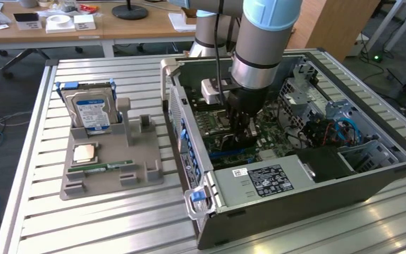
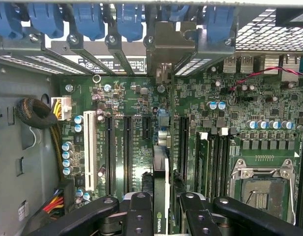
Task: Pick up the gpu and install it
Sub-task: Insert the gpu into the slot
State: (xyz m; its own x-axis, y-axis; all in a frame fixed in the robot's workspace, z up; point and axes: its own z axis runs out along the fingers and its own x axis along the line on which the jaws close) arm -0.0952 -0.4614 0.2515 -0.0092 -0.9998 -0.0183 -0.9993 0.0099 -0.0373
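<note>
My gripper (image 2: 161,209) is shut on the gpu (image 2: 160,167), a thin card seen edge-on between the two black fingers (image 2: 137,211), with a small green logo on its edge. The card hangs just over the long black expansion slots (image 2: 128,147) of the green motherboard (image 2: 225,123). Its metal bracket (image 2: 164,42) reaches the row of blue latches at the case's rear wall. In the exterior view the gripper (image 1: 240,132) is down inside the open computer case (image 1: 383,164), above the motherboard's middle.
A grey holder (image 1: 111,177) on the slatted table carries a blue-labelled hard drive (image 1: 90,108), a processor chip (image 1: 84,153) and a green memory stick (image 1: 101,166). Inside the case are the power supply (image 1: 266,180), the processor socket (image 2: 262,189) and a sleeved cable bundle (image 2: 38,113).
</note>
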